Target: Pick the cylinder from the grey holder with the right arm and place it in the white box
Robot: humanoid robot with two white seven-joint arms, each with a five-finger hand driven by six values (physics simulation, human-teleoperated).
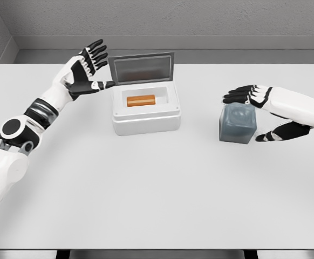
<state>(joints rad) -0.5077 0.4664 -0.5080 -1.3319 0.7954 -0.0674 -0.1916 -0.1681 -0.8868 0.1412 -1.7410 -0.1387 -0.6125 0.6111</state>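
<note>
Small orange cylinder (141, 100) lying on its side inside white rectangular box (146, 121), in the recessed well, long axis left to right. Dark hinged lid (141, 67) of the box standing open behind it. Placing looks done judging by how things lie: cylinder already in the box, nothing visible in the translucent grey cube-shaped holder (237, 123). Holder sitting upright on white bench (157, 199), well to the right of the box, apart from it. Left to do, as a guess: pull right arm back, maybe close lid, though task sentence asks for neither.

Right hand (265, 116) at the holder, not at the box: fingers (240, 93) stretched over the holder's top back edge, thumb reaching toward the holder's lower right corner. Straddling the holder loosely, spread, grasping nothing. Contact with holder not clear; close to touching at top edge. Cylinder well apart from this hand, off to the hand's left with the holder and bare bench between.

Left hand (87, 70) raised just left of the box lid, palm facing the box, fingers splayed upward, thumb tip near the lid's left edge, maybe touching, cannot tell. Holding nothing. Cylinder below and to the right of this hand, inside the box, no contact.

Grey wall behind the bench, beyond the box.
</note>
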